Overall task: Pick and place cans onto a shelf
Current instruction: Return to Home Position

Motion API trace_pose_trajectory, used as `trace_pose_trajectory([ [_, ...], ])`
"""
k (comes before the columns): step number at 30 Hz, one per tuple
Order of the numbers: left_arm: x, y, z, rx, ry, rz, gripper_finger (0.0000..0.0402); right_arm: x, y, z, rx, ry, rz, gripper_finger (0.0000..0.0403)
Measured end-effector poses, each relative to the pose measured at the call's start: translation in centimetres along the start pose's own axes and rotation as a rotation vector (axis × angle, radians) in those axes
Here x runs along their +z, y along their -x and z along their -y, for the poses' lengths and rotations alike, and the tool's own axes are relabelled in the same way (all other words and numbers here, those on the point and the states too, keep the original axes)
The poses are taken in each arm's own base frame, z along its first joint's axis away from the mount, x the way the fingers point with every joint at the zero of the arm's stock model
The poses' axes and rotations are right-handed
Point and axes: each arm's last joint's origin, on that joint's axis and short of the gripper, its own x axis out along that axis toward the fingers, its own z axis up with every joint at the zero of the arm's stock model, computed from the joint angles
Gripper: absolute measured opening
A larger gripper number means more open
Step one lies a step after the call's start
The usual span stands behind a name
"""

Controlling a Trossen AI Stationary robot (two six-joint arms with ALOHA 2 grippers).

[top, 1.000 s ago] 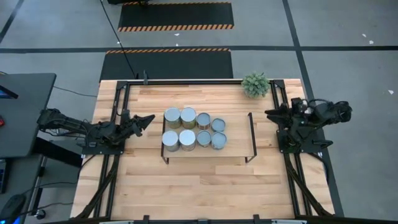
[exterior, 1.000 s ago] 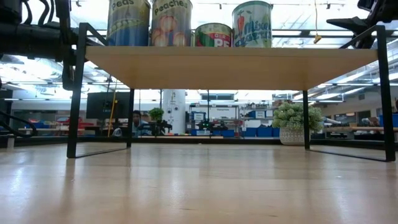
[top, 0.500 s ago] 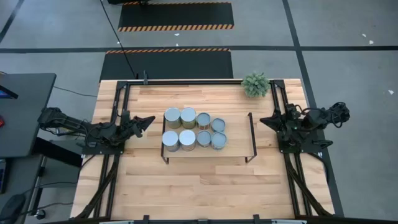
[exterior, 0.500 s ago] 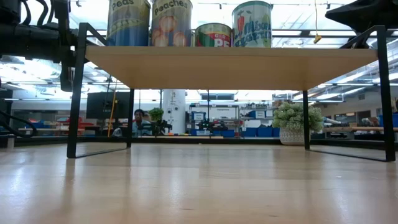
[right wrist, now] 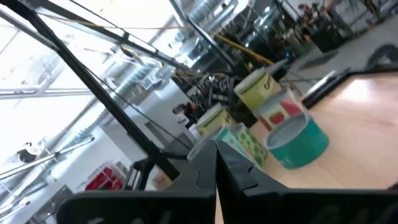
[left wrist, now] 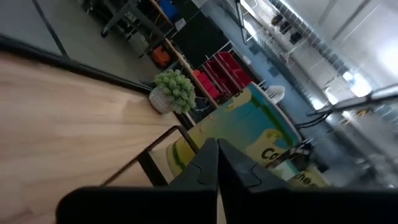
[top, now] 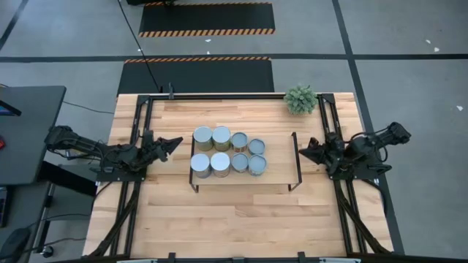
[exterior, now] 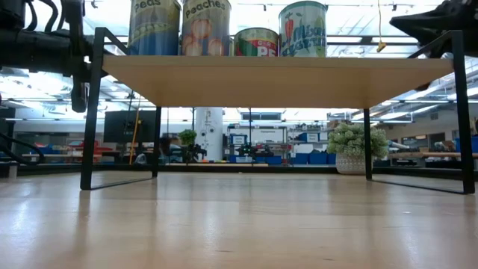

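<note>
Several cans (top: pixel 221 151) stand upright in two rows on the left part of the shelf (top: pixel 281 157), a light-wood board on black rod frames. The low view shows the cans (exterior: pixel 205 26) on top of the shelf board (exterior: pixel 276 78). My left gripper (top: pixel 176 139) hangs shut just left of the shelf, pointing at the cans and holding nothing. My right gripper (top: pixel 303 152) is shut too, just outside the shelf's right end frame. In the wrist views, my left gripper (left wrist: pixel 216 163) and my right gripper (right wrist: pixel 216 163) each have their fingers closed together.
A small potted plant (top: pixel 300 98) stands at the table's far right. Black frame rails (top: pixel 137 124) run along both table sides, where the arm bases sit. Bare wood lies in front of the shelf (top: pixel 241 219). The right third of the shelf board holds no cans.
My right gripper has sunk and swung toward the table's near edge and a little toward the shelf's right end, its arm folding down, and its fingers have come together. The cans and the shelf have stayed in place.
</note>
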Motion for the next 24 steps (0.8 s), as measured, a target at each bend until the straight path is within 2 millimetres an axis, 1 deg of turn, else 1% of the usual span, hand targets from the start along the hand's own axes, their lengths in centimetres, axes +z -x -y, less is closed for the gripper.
trace_pose_trajectory([
  [3,-0.12,0.00,-0.11,0.004,-0.103,-0.014,0.0008,0.19,0.00,-0.11,0.006,0.013,0.022,0.0005],
  [7,-0.31,0.01,-0.32,0.016,-0.318,-0.034,0.0008,0.18,-0.01,-0.08,0.000,0.017,0.022,0.0018],
  [10,-0.35,0.01,-0.39,0.018,-0.408,-0.039,0.0008,-0.01,-0.01,0.05,-0.014,0.056,0.003,0.0027],
  [14,-0.35,0.01,-0.38,0.017,-0.426,-0.039,0.0009,-0.26,-0.01,0.24,-0.029,0.274,-0.024,0.0032],
  [16,-0.35,0.01,-0.38,0.017,-0.426,-0.039,0.0009,-0.23,-0.01,0.21,-0.026,0.350,-0.022,0.0032],
  [19,-0.35,0.01,-0.38,0.017,-0.425,-0.039,0.0009,-0.21,-0.01,0.20,-0.025,0.397,-0.020,0.0031],
  [24,-0.35,0.01,-0.38,0.017,-0.425,-0.039,0.0009,-0.21,-0.01,0.20,-0.025,0.399,-0.020,0.0032],
])
